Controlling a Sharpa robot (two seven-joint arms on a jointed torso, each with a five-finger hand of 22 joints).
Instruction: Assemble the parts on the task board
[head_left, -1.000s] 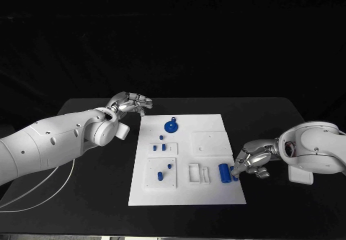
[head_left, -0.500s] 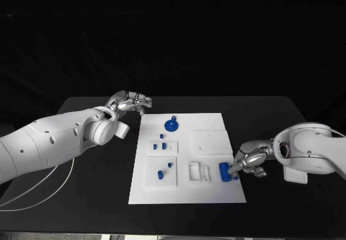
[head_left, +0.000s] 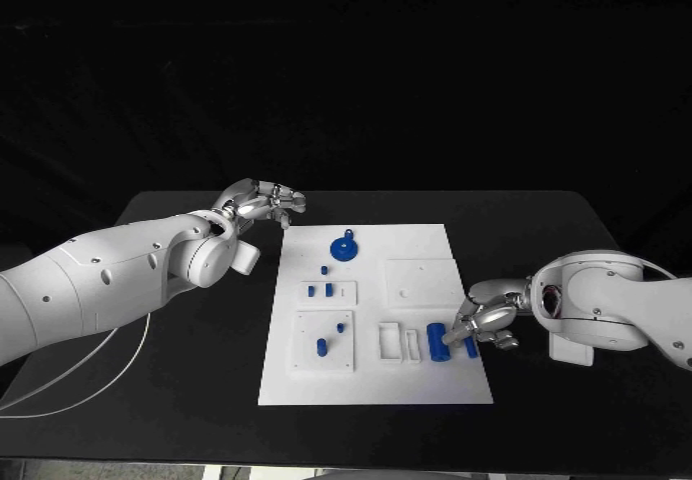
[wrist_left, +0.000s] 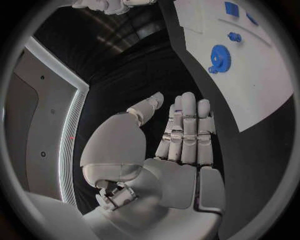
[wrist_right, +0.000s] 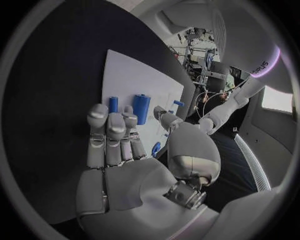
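Room lying dark behind the black desk (head_left: 173, 400) in the head view; backdrop reading as near-solid black. White task board (head_left: 433, 385) showing brightest, evenly lit, casting little shadow. Silver fingers catching soft highlights. Wrist views bending straight edges hard toward the circle's rim, with dark vignette framing. A bright window glaring at right edge of the right wrist view.

Black table (head_left: 173, 400), dark backdrop behind

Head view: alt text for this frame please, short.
A white task board lies mid-table with small blue parts on it, including a blue gear near its far end. The right hand reaches over the board's right edge beside a blue cylinder; the left hand hovers off the far-left corner.
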